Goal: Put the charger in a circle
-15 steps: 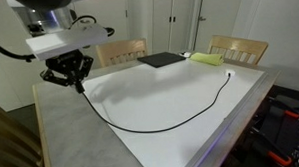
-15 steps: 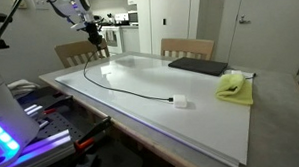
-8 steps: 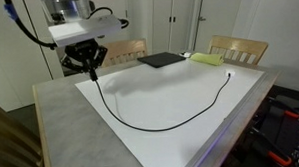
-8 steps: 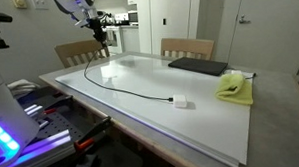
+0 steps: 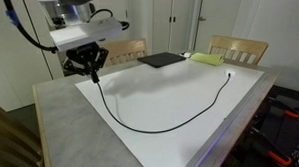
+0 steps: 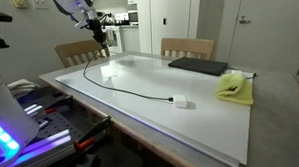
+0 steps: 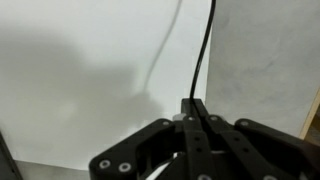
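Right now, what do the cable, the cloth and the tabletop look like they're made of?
The cable: thin, matte black, probably rubber or plastic sheathing; it lies in a loose curve. The cloth: yellow-green soft fabric, possibly microfibre; it sits crumpled in folds. The tabletop: white, glossy, likely laminate or coated board; it mirrors light.

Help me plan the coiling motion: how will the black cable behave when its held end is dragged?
Probably floppy: the cable hangs from the gripper and lies in a slack curve on the table. Likely light, since a fingertip pinch lifts its end. It may slide over that glossy top, not hold shape.
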Robot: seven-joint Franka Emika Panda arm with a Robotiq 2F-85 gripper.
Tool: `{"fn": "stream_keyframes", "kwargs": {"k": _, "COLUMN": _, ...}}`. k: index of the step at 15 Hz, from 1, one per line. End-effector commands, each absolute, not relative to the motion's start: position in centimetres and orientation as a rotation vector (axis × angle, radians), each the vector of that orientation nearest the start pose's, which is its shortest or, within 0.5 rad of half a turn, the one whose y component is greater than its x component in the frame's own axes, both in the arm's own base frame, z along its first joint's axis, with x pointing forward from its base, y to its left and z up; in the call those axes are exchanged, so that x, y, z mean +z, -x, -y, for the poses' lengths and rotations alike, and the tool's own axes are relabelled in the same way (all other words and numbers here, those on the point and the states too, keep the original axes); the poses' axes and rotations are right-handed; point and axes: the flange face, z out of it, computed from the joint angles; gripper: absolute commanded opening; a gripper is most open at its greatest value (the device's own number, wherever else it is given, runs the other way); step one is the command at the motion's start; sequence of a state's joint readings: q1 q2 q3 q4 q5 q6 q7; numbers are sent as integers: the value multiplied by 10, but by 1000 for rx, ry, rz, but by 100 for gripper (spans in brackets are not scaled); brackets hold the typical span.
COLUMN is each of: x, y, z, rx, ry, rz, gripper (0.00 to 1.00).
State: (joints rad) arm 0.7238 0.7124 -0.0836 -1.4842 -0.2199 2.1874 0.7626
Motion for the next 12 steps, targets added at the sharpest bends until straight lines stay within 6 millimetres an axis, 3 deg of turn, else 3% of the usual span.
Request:
{"fn": "stream_keyframes", "kwargs": {"k": 1, "x": 251, "y": -572, "z": -405, "rx": -189, "ry": 3340, "rz": -81, "gripper": 1}}
{"fn": "stream_keyframes", "kwargs": {"k": 6, "x": 229, "y": -575, "z": -356, "rx": -112, "ry": 3353, "rz": -386, "gripper": 1}}
{"fn": "stream_keyframes", "kwargs": {"k": 12, "x": 217, "y": -563, "z": -290, "rx": -81, "ry": 3316, "rz": -991, "gripper": 1}}
